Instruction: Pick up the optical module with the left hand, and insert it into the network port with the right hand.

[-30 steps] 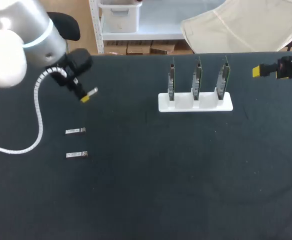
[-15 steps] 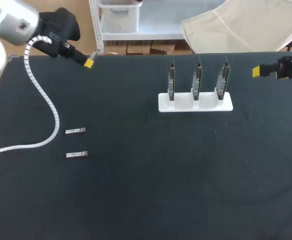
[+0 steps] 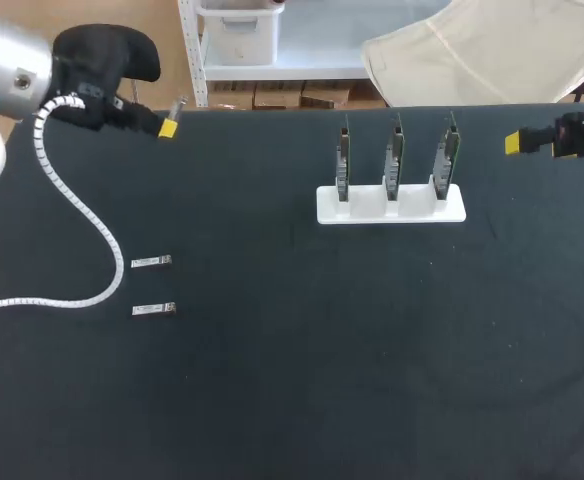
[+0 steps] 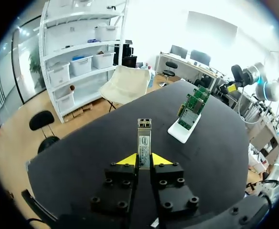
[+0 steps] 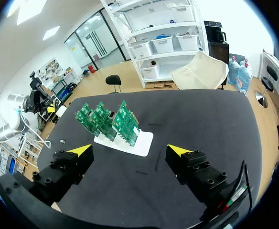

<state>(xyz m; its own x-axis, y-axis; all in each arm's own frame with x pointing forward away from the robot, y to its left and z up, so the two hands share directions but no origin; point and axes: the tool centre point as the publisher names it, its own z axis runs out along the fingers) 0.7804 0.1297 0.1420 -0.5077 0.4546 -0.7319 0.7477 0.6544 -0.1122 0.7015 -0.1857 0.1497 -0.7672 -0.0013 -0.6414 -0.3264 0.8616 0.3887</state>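
Head view: well apart from the spare modules (image 3: 151,262) and card rack (image 3: 392,205), the optical module (image 3: 179,103) is pinched in the left tool (image 3: 168,127), since shifted slightly leftward; the right tool (image 5: 130,150) is spread.

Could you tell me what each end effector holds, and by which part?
Left end effector grips the optical module by its near end; right end effector holds nothing.
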